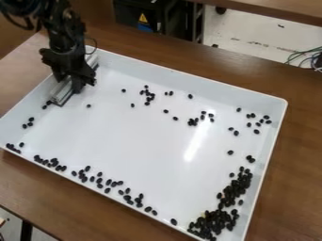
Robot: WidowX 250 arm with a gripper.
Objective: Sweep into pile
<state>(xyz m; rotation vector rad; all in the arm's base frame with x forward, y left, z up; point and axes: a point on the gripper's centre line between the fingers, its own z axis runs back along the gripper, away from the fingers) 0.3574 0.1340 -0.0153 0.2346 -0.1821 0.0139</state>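
A white tray lies on a brown wooden table, scattered with small black beans; the thickest heap of beans sits in the tray's lower right corner, trailing up the right wall. A loose band of beans runs along the lower wall; a few more lie near the left wall, and small groups dot the upper middle and upper right.

The black gripper hangs over the upper left end of the tray, closed around a pale metal bar, with a finger on either side; the bar lies slantwise beside the left wall, low over the floor or on it, I cannot tell which, with a couple of beans near its lower end.

Sweeping seems partly done, and the bar looks placed for another stroke; the next move likely calls for setting its edge flat and pushing stray beans towards the corner heap; if the bar tilts or rides high, beans could slip beneath it.
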